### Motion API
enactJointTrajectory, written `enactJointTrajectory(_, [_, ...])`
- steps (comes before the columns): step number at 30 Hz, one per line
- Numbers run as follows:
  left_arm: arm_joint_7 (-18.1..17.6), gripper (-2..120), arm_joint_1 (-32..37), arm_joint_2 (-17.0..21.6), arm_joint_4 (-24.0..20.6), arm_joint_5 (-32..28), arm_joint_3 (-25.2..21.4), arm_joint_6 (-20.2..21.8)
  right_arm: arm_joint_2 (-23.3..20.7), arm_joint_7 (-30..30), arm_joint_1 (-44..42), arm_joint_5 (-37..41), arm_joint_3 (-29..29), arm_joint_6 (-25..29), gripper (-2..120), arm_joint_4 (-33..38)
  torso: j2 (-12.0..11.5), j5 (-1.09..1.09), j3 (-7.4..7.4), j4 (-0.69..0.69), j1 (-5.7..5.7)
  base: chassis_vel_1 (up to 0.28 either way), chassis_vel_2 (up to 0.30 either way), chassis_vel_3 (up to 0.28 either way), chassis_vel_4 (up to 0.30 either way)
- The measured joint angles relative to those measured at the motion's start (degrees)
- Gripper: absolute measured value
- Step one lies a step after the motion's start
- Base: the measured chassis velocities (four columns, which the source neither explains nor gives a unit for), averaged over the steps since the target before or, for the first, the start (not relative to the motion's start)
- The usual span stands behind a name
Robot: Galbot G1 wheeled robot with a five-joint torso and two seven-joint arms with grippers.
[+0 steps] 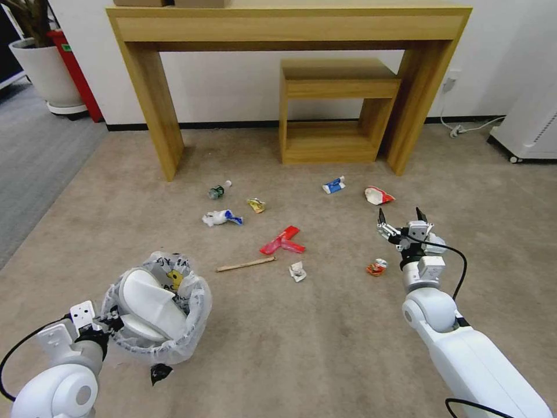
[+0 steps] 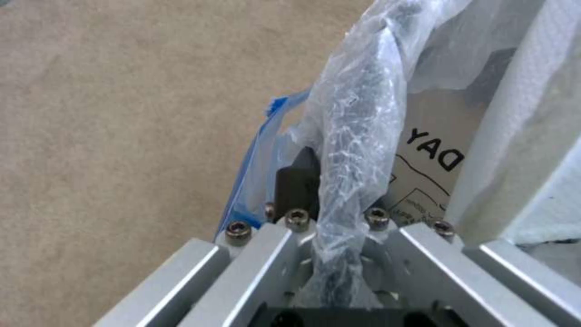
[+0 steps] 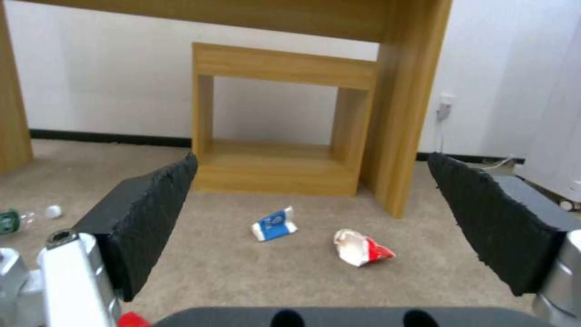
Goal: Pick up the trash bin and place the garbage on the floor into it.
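- Small round trash bin [image 1: 155, 307] lined with crinkly clear plastic: sitting at the near left of the beige short-pile carpet floor [image 1: 325, 337], holding white slippers [image 1: 152, 303].
- Left gripper [image 1: 110, 321]: clamping the bagged rim, jaws closing tight on the plastic-wrapped edge [image 2: 351, 150].
- Right gripper [image 1: 403, 219]: hovering above the carpet with its black pads [image 3: 145, 213] spread wide, gripping nothing.
- Blue-white tube [image 1: 334, 185] and red-white crumpled wrapper [image 1: 378, 195]: lying just ahead of the right gripper.
- Crumpled orange-red wrapper [image 1: 377, 267]: lying beside the right wrist.
- Red paper [image 1: 282, 240], wooden stick [image 1: 246, 265], white paper wad [image 1: 297, 271], small plastic bottle [image 1: 219, 189]: lying scattered mid-floor.
- Light wooden console table [image 1: 290, 23]: standing behind.
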Motion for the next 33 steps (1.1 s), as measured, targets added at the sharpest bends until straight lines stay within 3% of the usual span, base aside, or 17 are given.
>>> enactJointTrajectory(12, [0.16,0,-0.28,0.52,0.64,-0.7,-0.55,-0.4,0.52,-0.34,0.59,-0.33,-0.98,0.29,98,-0.58,0.0,0.0,0.0,-0.02,0.0,0.021,0.026,-0.028,-0.024])
enactJointTrajectory(20, [0.16,0,-0.36,0.67,0.95,-0.77,-0.6,-0.66,1.06,-0.24,0.76,-1.16,-1.15,0.47,92,-1.15,0.0,0.0,0.0,-0.02,0.0,0.0,0.0,0.0,0.0])
enactJointTrajectory(33, [0.11,0,-0.4,0.97,0.97,-1.18,-1.0,-0.73,0.42,-0.3,0.07,-0.2,-0.9,0.51,92,-0.31,0.0,-0.01,0.0,0.0,0.01,0.086,0.077,-0.07,-0.072])
